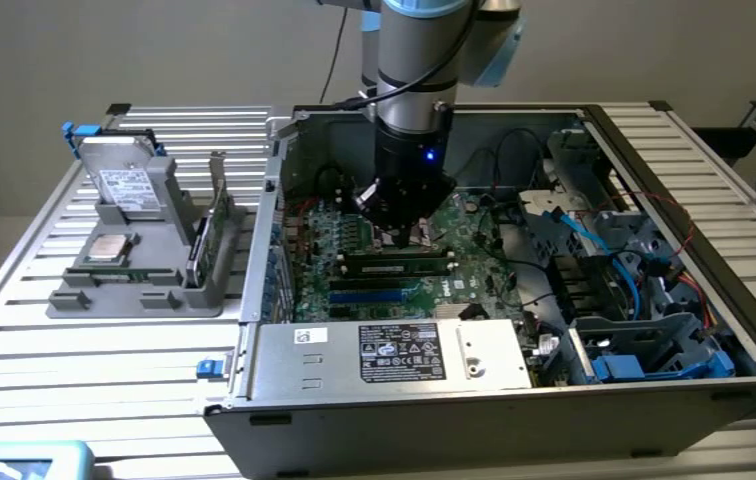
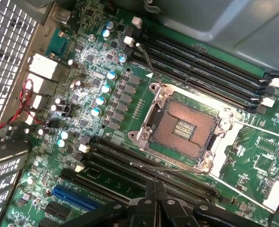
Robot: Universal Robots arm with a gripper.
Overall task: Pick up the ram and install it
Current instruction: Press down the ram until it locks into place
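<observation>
My gripper [image 2: 154, 189] closed, empty, low over motherboard [image 1: 478, 250] inside case. Ram [image 1: 398, 268] lying in slot just beside fingers. Risk: stick half-seated; uneven push could tilt it or stress board.

Glossy green motherboard [image 2: 106, 109], shiny metal socket frame [image 2: 184, 125], matt black plastic slots [image 2: 144, 172].

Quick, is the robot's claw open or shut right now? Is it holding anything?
Gripper: shut, fingers together, holding nothing, just above the motherboard slots.
</observation>
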